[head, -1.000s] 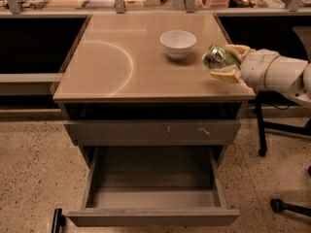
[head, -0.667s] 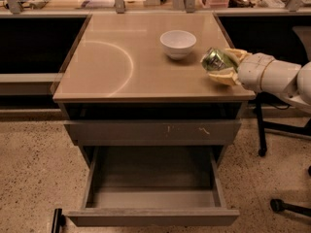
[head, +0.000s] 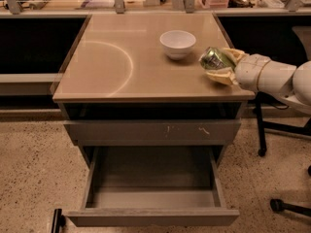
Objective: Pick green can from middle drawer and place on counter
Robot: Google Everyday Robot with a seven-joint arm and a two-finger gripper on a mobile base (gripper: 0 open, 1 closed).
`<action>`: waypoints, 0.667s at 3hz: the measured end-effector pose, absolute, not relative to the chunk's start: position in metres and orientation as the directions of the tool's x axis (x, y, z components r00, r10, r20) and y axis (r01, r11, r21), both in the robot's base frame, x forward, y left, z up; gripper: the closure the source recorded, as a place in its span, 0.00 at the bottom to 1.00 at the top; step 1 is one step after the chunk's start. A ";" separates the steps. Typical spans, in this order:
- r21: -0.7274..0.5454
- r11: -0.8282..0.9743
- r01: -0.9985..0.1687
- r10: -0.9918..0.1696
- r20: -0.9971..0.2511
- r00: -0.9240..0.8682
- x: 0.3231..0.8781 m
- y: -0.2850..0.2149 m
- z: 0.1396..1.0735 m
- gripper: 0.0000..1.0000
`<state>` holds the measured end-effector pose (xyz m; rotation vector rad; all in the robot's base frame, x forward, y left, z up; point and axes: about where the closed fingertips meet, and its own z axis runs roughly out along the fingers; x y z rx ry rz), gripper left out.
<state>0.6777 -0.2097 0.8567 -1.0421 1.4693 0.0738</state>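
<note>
Over the right edge of the tan surface (head: 121, 57), the pincer (head: 219, 65) is releasing the green can (head: 213, 58), its pale fingers (head: 228, 76) parting around it. The can is sitting tilted, just right of the white bowl (head: 178, 43) and apart from it; whether it is touching the surface I cannot tell. Below, the middle drawer (head: 153, 191) is standing pulled open beneath the scratched drawer front (head: 146, 130).

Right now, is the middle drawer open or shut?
Open: the middle drawer is pulled out, floor bare; pincer is releasing green can at counter's right edge.
</note>
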 end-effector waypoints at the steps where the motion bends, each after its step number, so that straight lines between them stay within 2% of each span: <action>1: -0.522 0.587 -0.619 -0.540 -0.822 0.181 0.678 -0.210 0.857 0.35; 2: -0.521 0.587 -0.619 -0.540 -0.822 0.181 0.678 -0.210 0.857 0.11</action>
